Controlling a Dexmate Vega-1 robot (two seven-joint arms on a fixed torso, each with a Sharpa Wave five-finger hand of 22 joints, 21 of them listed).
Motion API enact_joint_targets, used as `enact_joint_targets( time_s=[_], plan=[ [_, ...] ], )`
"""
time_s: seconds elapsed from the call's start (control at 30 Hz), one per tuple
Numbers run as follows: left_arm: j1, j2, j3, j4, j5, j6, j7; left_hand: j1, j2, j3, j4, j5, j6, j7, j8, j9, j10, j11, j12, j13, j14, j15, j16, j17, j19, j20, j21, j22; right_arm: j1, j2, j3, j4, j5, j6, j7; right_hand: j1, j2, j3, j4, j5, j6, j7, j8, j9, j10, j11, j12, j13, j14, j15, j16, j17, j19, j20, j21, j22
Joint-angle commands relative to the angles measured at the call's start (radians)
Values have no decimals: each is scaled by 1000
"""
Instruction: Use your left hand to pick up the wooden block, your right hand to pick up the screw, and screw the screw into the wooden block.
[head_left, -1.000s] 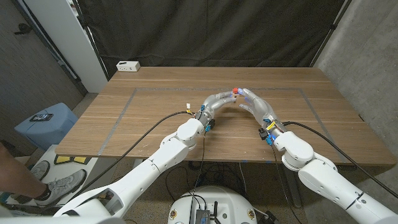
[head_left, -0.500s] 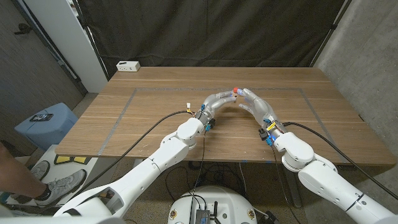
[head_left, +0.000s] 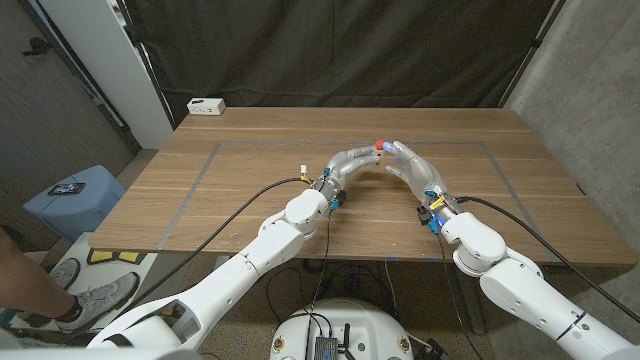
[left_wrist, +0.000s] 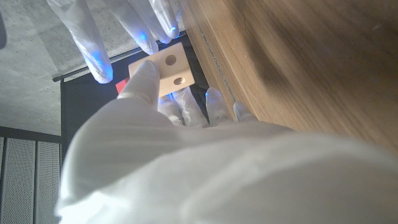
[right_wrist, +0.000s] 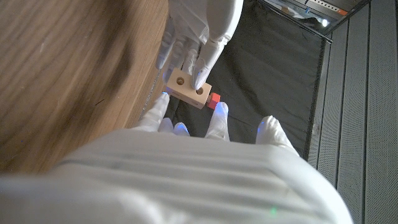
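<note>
Pale wooden block with two holes (left_wrist: 169, 68): left hand (head_left: 352, 163) gripping it above table (head_left: 250, 190); right hand (head_left: 415, 170) touching red-headed screw (right_wrist: 213, 100) in block's end hole. Risk: screw missing hole, cross-threading if tilted.

Centre: left hand (head_left: 352, 163) and right hand (head_left: 413, 168) fingertip to fingertip, no gap between | obstacle: white rectangular box (head_left: 206, 105), far-left corner | wooden table (head_left: 250, 190) open on both sides.

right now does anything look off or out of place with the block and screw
Nothing stands out. The left hand holds the wooden block, two holes facing out. The right hand has a fingertip on the red screw, already in the block's end hole.
</note>
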Motion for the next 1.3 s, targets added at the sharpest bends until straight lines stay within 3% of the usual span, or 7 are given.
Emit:
enact_joint_targets(
  time_s=[0.03, 0.47, 1.3],
  plan=[
    [-2, 0, -1, 2, -2, -4, -6, 10, 1, 7, 4, 3, 3, -3, 3, 3, 8, -1, 9, 3, 9, -63, 7, 1, 6, 5, 4, 4, -2, -4, 17, 8, -2, 0, -10, 14, -2, 1, -4, -2, 10, 0, 1, 2, 8, 5, 4, 3, 7, 3, 7, 1, 7, 3, 2, 0],
    [-3, 2, 3, 2, -1, -13, -18, 8, 1, 5, 7, 2, 0, -2, 2, 3, 6, -2, 9, 3, 5, -60, 6, 2, 2, 7, 3, 4, 6, -16, 31, 19, 31, -15, 15, 10, -5, -2, 0, -4, -52, -9, -22, 1, -2, -1, -3, 3, -5, 3, 0, 3, -6, 19, -10, 0],
    [-4, 3, 8, -5, 6, -8, -19, 8, 0, 2, 8, 2, 1, -3, 3, 3, 6, -1, 8, 3, 4, -61, 7, 2, 1, 7, 3, 4, 45, -36, 31, 58, 89, -31, 83, -18, -15, -19, 14, -8, -136, -16, -27, 0, -49, 4, -15, 4, -44, 14, -9, 9, -52, 41, -19, 1]
  ],
)
